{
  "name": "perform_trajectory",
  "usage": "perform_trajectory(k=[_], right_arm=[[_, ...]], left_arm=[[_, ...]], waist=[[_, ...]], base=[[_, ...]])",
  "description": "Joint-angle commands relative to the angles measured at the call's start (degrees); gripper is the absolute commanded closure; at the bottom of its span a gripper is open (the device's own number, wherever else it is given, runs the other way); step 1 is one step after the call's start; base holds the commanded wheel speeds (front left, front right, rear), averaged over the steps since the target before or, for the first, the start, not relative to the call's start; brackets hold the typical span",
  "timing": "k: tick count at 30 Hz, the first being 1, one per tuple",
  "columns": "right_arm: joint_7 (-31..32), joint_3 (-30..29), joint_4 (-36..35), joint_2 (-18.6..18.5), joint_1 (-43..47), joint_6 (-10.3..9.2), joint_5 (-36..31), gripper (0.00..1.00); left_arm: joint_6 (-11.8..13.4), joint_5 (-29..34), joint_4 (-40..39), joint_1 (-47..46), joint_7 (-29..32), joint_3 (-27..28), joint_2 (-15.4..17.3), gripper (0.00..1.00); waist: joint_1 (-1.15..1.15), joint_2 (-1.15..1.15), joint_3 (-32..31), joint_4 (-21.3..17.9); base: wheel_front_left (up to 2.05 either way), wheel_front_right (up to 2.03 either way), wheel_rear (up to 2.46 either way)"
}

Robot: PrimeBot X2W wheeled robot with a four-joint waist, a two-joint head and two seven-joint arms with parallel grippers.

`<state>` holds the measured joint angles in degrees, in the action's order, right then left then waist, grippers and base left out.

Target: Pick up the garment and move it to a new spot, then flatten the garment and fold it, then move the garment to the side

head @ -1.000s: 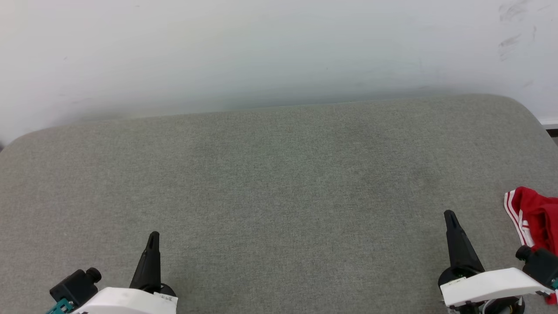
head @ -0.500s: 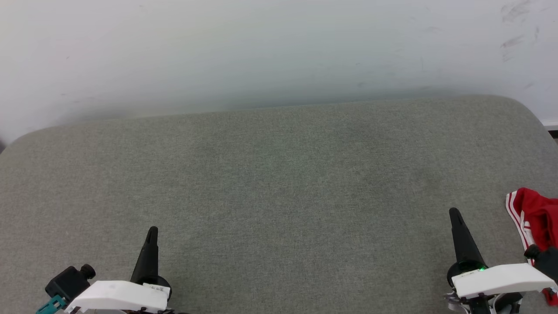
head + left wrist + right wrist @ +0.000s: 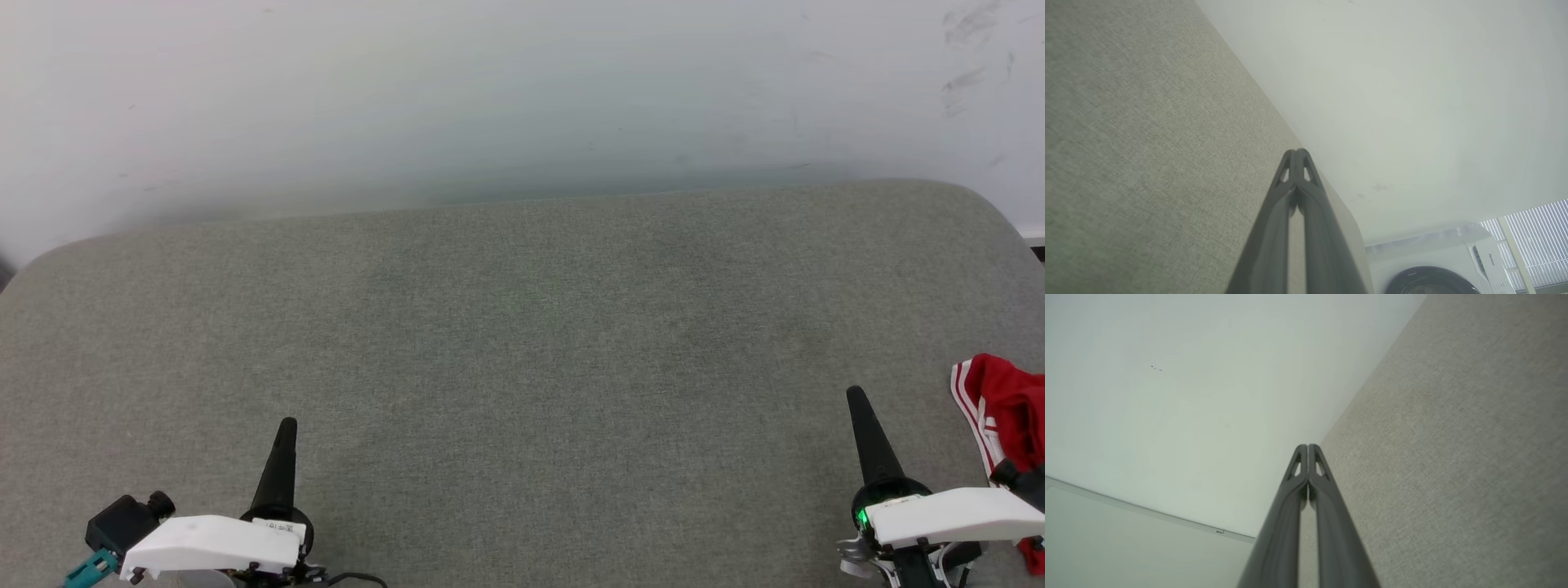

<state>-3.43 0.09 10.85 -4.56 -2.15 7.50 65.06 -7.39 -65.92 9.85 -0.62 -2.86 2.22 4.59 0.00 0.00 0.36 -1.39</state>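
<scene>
Grey fabric surface (image 3: pixel 522 367) meets a scuffed white wall (image 3: pixel 490 82).
</scene>
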Motion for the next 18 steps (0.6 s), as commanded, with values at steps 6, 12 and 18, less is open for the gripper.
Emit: perform_trajectory(k=[6,12,18], right_arm=[[1.19,-0.68,0.04,-0.41,-1.81,-0.01,4.42,1.00],[2.09,-1.13,0.45,-0.39,-2.08,-0.01,7.68,1.00],[2.95,-1.60,0.84,-0.35,-2.33,-0.01,10.78,1.00]], left_arm=[[-0.10,-4.14,0.30,-1.88,1.18,0.53,0.13,1.00],[-0.11,-7.22,0.79,-2.49,2.07,0.82,0.06,1.00],[-0.12,-10.18,1.29,-2.87,2.90,1.08,-0.04,1.00]], waist=[[0.00,0.00,-0.02,0.14],[0.00,0.00,-0.03,0.27],[0.00,0.00,-0.05,0.40]], base=[[0.00,0.00,0.00],[0.00,0.00,0.00],[0.00,0.00,0.00]])
